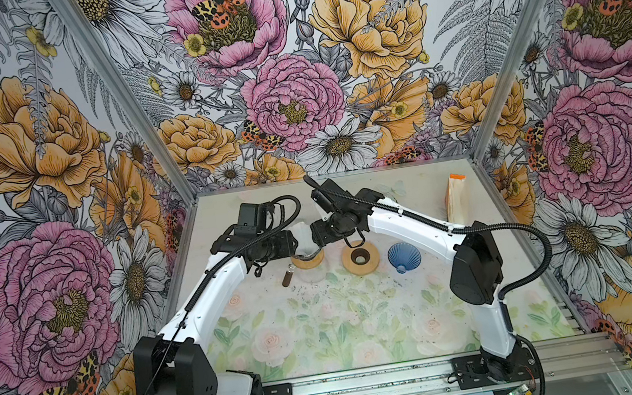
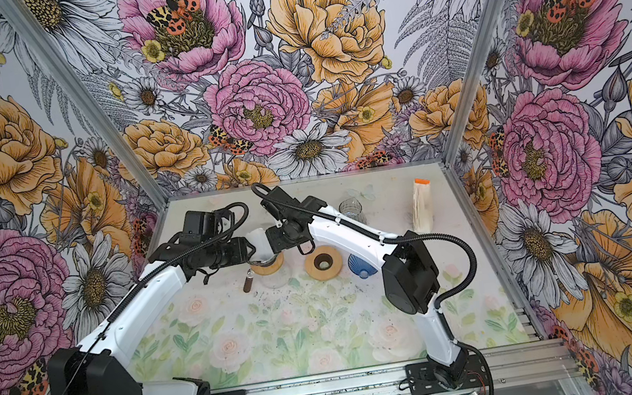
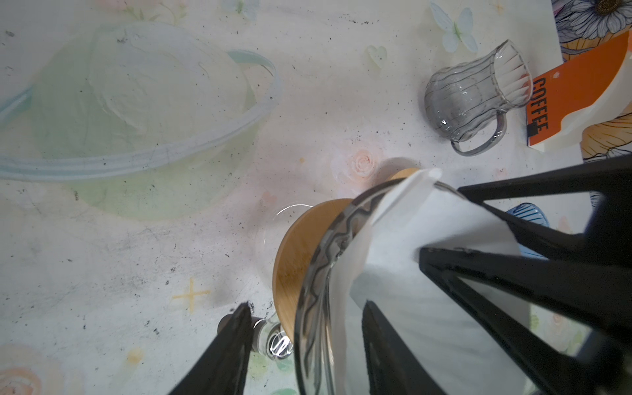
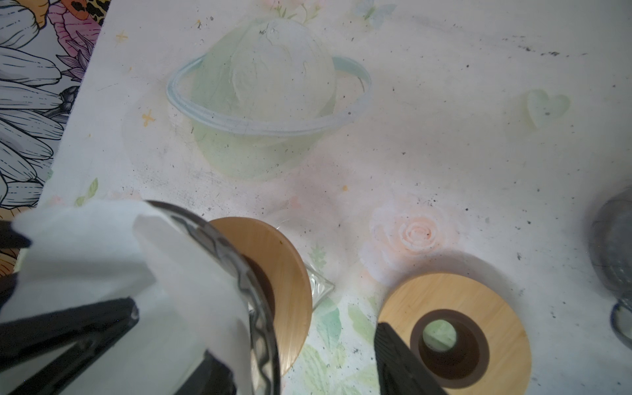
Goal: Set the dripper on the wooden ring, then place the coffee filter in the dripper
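Note:
The dripper [image 1: 308, 259], a clear glass cone in a wooden collar [image 3: 301, 246], stands on a glass vessel at mid-table. The white paper coffee filter [image 1: 304, 233] sits in it, its top edge above the glass rim [image 3: 316, 273] in both wrist views. My left gripper [image 3: 306, 305] is open across the rim: one finger is inside the filter [image 3: 427, 239], the other outside the glass. From the opposite side my right gripper [image 4: 297, 342] is open the same way, one finger in the filter [image 4: 102, 246] and one beyond the collar [image 4: 284, 273]. In both top views the two grippers [image 1: 297, 247] [image 1: 314, 240] meet over the dripper [image 2: 269, 263].
A second wooden ring [image 1: 360, 257] with a dark hole lies just right of the dripper, and a blue ribbed cone [image 1: 404, 256] lies beyond it. A filter pack with an orange top [image 1: 457, 199] stands at the back right, near a clear glass pitcher [image 3: 475, 92]. A brown cylinder [image 1: 287, 277] lies front-left of the dripper.

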Robot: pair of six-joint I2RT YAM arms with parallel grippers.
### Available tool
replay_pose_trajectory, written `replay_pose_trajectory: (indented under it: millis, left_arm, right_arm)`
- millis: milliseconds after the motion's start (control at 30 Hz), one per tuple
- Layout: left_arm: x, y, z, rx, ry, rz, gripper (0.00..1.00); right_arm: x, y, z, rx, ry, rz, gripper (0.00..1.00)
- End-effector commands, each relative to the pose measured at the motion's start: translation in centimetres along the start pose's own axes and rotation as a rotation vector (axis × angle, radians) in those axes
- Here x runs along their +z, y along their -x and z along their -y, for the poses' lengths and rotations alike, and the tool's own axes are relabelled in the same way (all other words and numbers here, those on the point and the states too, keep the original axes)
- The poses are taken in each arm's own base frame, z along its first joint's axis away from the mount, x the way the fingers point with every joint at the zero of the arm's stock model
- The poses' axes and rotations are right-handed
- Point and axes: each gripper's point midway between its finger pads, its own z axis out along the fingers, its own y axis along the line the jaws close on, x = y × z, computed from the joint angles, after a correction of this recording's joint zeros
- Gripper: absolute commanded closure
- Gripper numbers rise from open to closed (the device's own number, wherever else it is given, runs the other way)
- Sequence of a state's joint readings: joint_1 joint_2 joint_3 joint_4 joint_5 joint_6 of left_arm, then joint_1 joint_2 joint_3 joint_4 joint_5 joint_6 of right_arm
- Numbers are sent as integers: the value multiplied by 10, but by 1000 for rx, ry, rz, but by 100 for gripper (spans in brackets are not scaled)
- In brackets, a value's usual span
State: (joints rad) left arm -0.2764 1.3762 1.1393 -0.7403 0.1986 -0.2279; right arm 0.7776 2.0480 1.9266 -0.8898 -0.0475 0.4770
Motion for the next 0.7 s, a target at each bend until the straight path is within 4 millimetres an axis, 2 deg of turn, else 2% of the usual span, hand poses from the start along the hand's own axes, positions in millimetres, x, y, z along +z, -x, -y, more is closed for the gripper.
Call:
replay_pose_trajectory:
  millis: [0, 167, 333, 500, 667]
  left_arm:
    - [-3, 8, -1, 15, 1, 15, 46]
    - [6, 5, -4, 12, 12, -11, 47]
    - [3, 9, -4, 14, 18, 4, 46]
    - [-4, 17, 1, 17, 4, 29, 47]
    - [-13, 27, 8, 19, -20, 59, 46]
  right_arm:
    - [14, -2, 11, 1, -34, -20, 37]
    - [17, -4, 13, 2, -40, -27, 37]
    - [17, -4, 10, 0, -24, -29, 37]
    - [4, 7, -4, -18, 29, -1, 37]
    - [-18, 20, -13, -38, 60, 51, 35]
